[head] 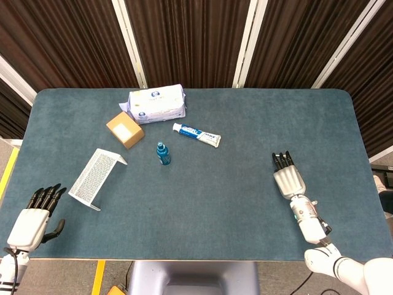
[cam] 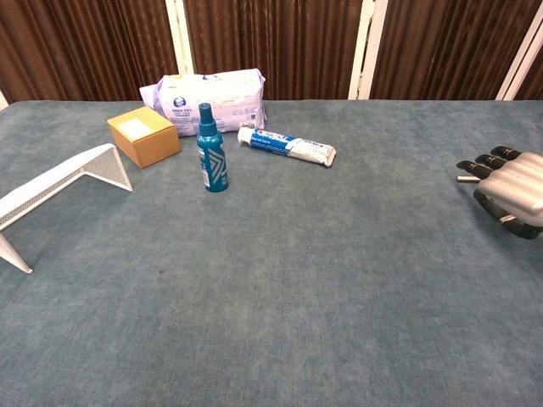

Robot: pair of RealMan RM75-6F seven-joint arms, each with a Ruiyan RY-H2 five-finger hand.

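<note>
My right hand (head: 288, 179) (cam: 510, 191) hovers palm down over the right side of the blue table (head: 245, 129), fingers straight and together, holding nothing. My left hand (head: 34, 217) sits at the table's front left corner, fingers spread, empty; the chest view does not show it. A small blue spray bottle (head: 163, 153) (cam: 210, 150) stands upright left of centre. A toothpaste tube (head: 196, 134) (cam: 287, 146) lies behind it. Both hands are far from these items.
A white wire-mesh rack (head: 96, 177) (cam: 55, 188) stands at the left, nearest my left hand. A brown cardboard box (head: 125, 129) (cam: 143, 135) and a white wipes pack (head: 157, 104) (cam: 212, 100) sit at the back left. Dark curtains hang behind the table.
</note>
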